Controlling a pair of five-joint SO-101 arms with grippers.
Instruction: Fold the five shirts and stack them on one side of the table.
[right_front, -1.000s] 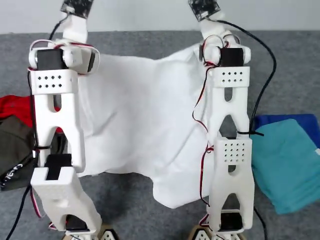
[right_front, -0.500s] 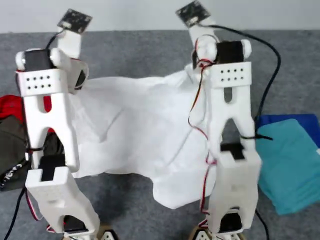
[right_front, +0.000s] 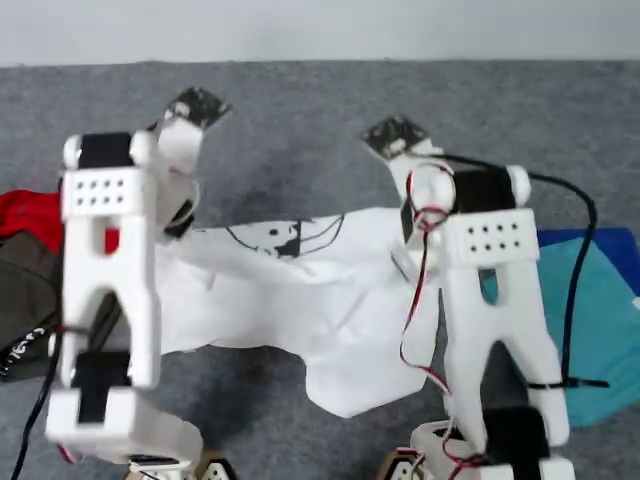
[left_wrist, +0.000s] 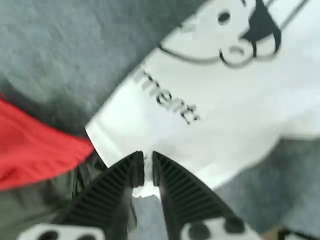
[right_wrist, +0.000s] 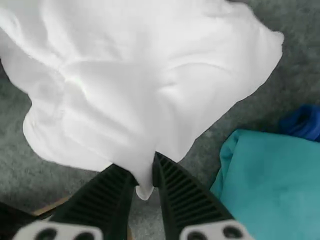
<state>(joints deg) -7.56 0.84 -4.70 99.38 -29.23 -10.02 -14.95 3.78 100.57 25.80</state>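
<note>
I am partway through spreading out the white shirt with a black line-drawn print (right_front: 300, 300), which lies across the middle of the grey felt-covered counter (right_front: 330, 110). The left gripper (left_wrist: 144, 167) is closed on one corner of the shirt's far edge, and the right gripper (right_wrist: 145, 175) is closed on the other, a tuck of white cloth pinched between its jaws. That edge is lifted and turned over toward the arms' bases, so the printed face shows along the top of the fold.

By my judgement this is a swing to spread the shirt flat, and it is not yet laid down. The next move calls for carrying both corners back away from the arms' bases and lowering them together so the shirt spreads out, and only then letting go. If one arm leads, the shirt will go skew. The cloth is thin and limp and bunches near the right arm, so it may crease there.

The folded teal shirt (right_front: 590, 330) sits on a blue shirt (right_front: 560, 240) at the right side, just beside the white cloth. This looks like the stack, so about two shirts seem done. A crumpled red shirt (right_front: 30, 215) and a dark olive garment (right_front: 25, 300) wait at the left, touching the left corner. I must take care not to drag either pile.
</note>
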